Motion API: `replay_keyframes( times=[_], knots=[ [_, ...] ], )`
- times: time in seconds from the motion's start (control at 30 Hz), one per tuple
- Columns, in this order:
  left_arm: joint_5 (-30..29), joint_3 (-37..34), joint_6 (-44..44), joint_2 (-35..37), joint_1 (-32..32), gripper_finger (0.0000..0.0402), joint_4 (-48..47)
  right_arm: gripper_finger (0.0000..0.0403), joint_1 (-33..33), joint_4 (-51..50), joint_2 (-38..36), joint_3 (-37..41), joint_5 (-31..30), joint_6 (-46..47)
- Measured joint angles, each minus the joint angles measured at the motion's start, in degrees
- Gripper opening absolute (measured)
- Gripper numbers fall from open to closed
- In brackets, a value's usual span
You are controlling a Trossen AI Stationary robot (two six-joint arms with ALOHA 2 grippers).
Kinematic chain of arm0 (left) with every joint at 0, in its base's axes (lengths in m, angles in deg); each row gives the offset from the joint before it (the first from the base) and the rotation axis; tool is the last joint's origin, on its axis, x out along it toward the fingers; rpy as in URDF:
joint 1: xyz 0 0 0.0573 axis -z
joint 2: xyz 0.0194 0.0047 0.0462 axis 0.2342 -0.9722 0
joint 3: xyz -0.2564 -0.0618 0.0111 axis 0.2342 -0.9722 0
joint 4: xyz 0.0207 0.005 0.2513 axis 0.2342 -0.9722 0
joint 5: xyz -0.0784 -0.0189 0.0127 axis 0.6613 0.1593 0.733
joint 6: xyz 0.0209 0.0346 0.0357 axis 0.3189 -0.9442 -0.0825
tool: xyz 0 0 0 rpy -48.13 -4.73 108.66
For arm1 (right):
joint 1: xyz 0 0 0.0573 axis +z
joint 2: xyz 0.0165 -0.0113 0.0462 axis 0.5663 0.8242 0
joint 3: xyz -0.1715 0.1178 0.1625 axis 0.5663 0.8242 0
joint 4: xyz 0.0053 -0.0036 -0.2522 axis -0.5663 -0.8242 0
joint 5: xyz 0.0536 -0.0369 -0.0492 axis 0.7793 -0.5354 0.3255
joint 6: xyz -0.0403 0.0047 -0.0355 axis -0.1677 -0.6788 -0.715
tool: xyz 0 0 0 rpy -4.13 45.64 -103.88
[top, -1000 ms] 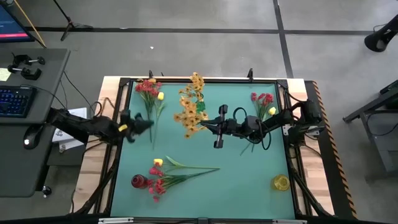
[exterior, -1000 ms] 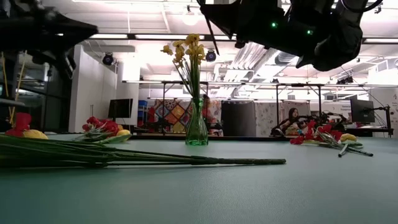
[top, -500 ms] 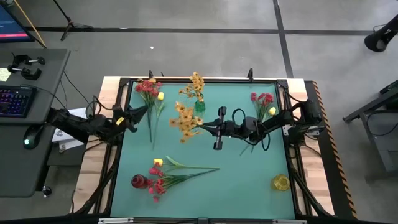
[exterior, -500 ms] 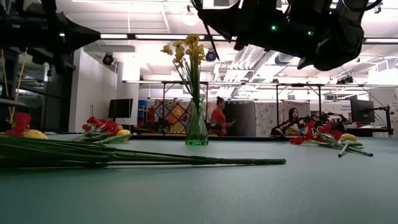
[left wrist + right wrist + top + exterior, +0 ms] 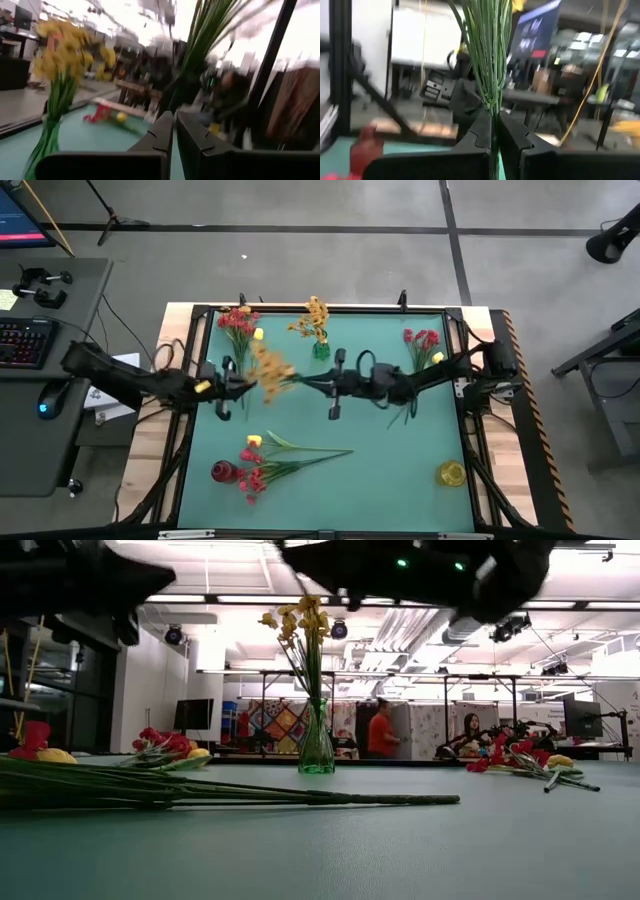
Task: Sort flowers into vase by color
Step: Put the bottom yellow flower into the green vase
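Right gripper [image 5: 297,381] clamps one orange spray [image 5: 270,367]; left gripper [image 5: 243,386], fingers closed, sits just beside it.

The table carries three vases, a green glass vase [image 5: 321,350], a red vase [image 5: 221,471] and a yellow vase [image 5: 451,473], two orange-yellow sprays [image 5: 270,366], three loose flower bunches [image 5: 238,323], and two arms.
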Motion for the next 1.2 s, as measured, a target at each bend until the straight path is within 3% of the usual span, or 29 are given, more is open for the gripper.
replay_keyframes(
  times=[0.2,0.37,0.53,0.73,0.93,1.2],
  knots=[
    [0.74,5.52,-6.99,-17.97,0.26,0.0040,7.81,0.0000,1.00,-15.91,0.61,-8.19,-1.97,-1.70],
    [1.92,13.23,-13.77,-28.66,1.33,0.0098,9.21,0.0000,1.80,-15.43,0.61,-8.57,-3.63,-2.09],
    [1.89,18.50,-14.75,-35.27,1.38,0.0154,9.09,0.0000,2.44,-15.79,0.63,-8.57,-3.64,-1.82],
    [2.72,19.76,-14.37,-36.24,1.46,0.0186,10.07,0.0000,4.08,-15.43,0.63,-8.57,-4.29,-3.80],
    [2.76,19.65,-16.38,-33.03,3.35,0.0189,12.57,0.0000,5.32,-14.46,0.66,-8.54,-8.09,-6.50],
    [2.60,19.63,-17.16,-31.44,5.20,0.0189,12.65,0.0000,5.14,-12.68,0.64,-8.52,-6.24,-6.05]
  ],
)
